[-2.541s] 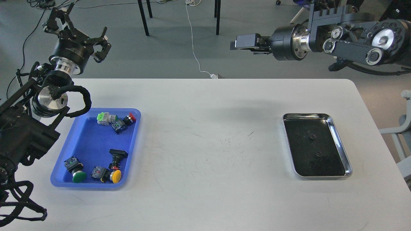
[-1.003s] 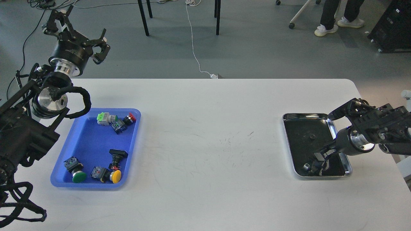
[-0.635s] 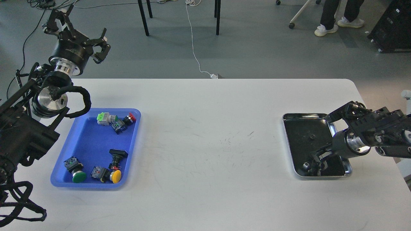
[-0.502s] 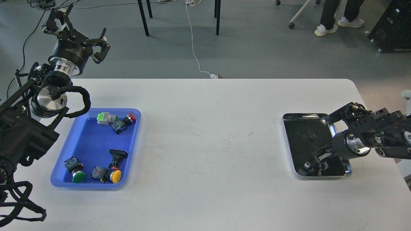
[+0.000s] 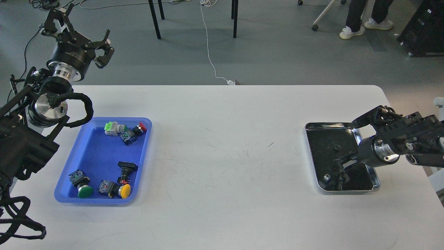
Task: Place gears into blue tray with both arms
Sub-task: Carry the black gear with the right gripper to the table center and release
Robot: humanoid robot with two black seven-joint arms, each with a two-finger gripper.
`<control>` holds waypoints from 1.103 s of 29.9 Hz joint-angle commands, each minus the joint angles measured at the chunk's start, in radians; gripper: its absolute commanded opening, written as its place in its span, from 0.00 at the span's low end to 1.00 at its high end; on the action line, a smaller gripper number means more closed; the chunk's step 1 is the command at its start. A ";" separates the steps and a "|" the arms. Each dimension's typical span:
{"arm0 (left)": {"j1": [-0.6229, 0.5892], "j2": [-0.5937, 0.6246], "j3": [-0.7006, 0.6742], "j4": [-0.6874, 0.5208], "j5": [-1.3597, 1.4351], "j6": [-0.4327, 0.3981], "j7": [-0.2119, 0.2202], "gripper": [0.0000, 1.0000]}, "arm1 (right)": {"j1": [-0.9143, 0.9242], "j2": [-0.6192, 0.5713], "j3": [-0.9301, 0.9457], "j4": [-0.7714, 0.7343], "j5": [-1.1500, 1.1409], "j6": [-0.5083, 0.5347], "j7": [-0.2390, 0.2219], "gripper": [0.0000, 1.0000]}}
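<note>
The wide white counter [image 5: 225, 146] carries two trays well apart: the rectangular blue plastic tray with a raised rim [image 5: 88, 154] at nine o'clock and a shiny silver metal tray with a dark bottom [image 5: 368, 154] at three o'clock.

The black jointed left arm [image 5: 52, 104] stands off behind the blue tray, at ten o'clock of it, its left pincer [image 5: 74, 29] raised over the floor with the fingers spread and nothing between them. The black jointed right arm [image 5: 399, 144] reaches in from three o'clock, and its right pincer [image 5: 334, 172] is down inside the silver tray, at the near end. It is dark against the dark floor of the tray, its fingers nearly closed, and I cannot tell whether they have anything.

The blue tray holds only coloured-cap push-button switches [image 5: 119, 130], some at its far end, others at its near end. No gear lies in it.

One tiny black toothed gear [image 5: 335, 148] lies at the middle of the silver tray, at twelve o'clock of the right pincer and clear of it. If another gear lies under the pincer, it is hidden.

The chief risk, I judge, is a missed or glancing pinch: a gear this small and flat may skid on the slick metal, or be nipped by an edge and dropped on the long carry across the counter. Pressing down hard could also shove the light tray.
</note>
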 commanded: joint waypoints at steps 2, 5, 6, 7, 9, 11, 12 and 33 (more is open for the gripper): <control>-0.003 0.009 0.000 0.000 0.000 -0.001 0.000 0.98 | 0.116 0.018 0.060 0.077 0.012 -0.008 0.000 0.18; -0.004 0.008 0.000 0.000 0.000 0.002 0.000 0.98 | 0.135 0.070 0.117 0.098 0.026 -0.050 0.000 0.18; -0.004 0.008 0.000 0.000 0.000 0.004 0.000 0.98 | 0.135 0.102 0.122 0.098 0.042 -0.067 0.000 0.18; -0.004 0.006 -0.002 0.000 0.000 0.005 0.000 0.98 | 0.135 0.129 0.123 0.098 0.062 -0.081 0.002 0.18; -0.004 0.008 -0.002 0.000 0.000 0.005 0.000 0.98 | 0.129 0.184 0.123 0.101 0.116 -0.107 0.003 0.18; -0.006 0.008 0.000 0.000 0.000 0.005 0.000 0.98 | 0.115 0.238 0.125 0.103 0.159 -0.135 0.008 0.18; -0.006 0.009 0.000 0.000 0.000 0.005 0.000 0.98 | 0.100 0.264 0.129 0.103 0.179 -0.144 0.009 0.18; 0.000 0.014 0.000 0.000 0.000 0.007 0.000 0.98 | -0.114 0.492 0.177 -0.060 0.331 -0.140 0.025 0.19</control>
